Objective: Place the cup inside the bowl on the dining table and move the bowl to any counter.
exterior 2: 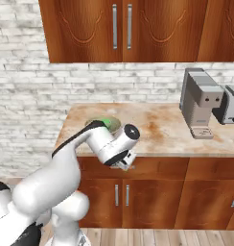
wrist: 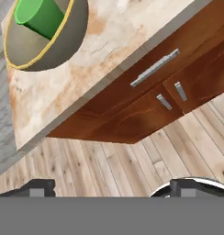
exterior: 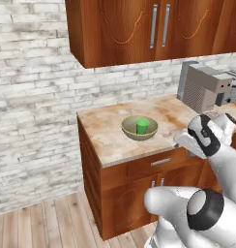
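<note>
The olive-tan bowl (exterior: pixel 131 132) (wrist: pixel 63 46) stands on the counter (exterior: pixel 108 138) (exterior 2: pixel 157 129) (wrist: pixel 109 59), near its left end. Upright inside the bowl is the small green cup (exterior: pixel 142 126) (exterior 2: pixel 106 121) (wrist: pixel 38 16). In the right base view my arm hides most of the bowl (exterior 2: pixel 113 123). My gripper (exterior: pixel 182 140) (exterior 2: pixel 123 164) (wrist: pixel 114 188) hangs open and empty just off the counter's front edge, to the right of the bowl and apart from it. The dining table is out of view.
A grey coffee machine (exterior: pixel 199 87) (exterior 2: pixel 200 103) and a toaster (exterior 2: pixel 231 103) stand on the counter's right part. Wooden wall cabinets (exterior: pixel 154 29) hang above. Below the top are a drawer with a silver handle (wrist: pixel 155 68) and cabinet doors. Wood floor lies in front.
</note>
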### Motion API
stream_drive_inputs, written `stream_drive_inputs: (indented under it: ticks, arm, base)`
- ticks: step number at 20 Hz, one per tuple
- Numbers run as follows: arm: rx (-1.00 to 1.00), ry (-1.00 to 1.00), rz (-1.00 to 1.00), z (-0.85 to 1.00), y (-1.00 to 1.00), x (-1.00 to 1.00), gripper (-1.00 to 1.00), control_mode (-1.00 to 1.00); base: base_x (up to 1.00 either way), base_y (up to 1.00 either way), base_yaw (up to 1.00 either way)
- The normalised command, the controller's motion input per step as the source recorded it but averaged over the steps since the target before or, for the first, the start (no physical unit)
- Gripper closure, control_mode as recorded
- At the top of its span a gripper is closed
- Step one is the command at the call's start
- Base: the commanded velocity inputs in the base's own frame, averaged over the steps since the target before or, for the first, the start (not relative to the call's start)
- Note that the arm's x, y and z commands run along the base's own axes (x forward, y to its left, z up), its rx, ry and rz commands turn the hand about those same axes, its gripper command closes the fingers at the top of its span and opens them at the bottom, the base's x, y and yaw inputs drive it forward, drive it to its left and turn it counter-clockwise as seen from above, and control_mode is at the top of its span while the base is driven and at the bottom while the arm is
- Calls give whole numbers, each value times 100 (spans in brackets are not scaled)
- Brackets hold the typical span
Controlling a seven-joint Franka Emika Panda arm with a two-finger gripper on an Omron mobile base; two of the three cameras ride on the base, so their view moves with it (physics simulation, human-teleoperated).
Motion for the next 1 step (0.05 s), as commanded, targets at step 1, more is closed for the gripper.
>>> stream_drive_inputs:
  ticks: [1]
  arm:
    - [-3,-4,1,14,0,-59,-100,-100]
  base:
    - [0,0,0]
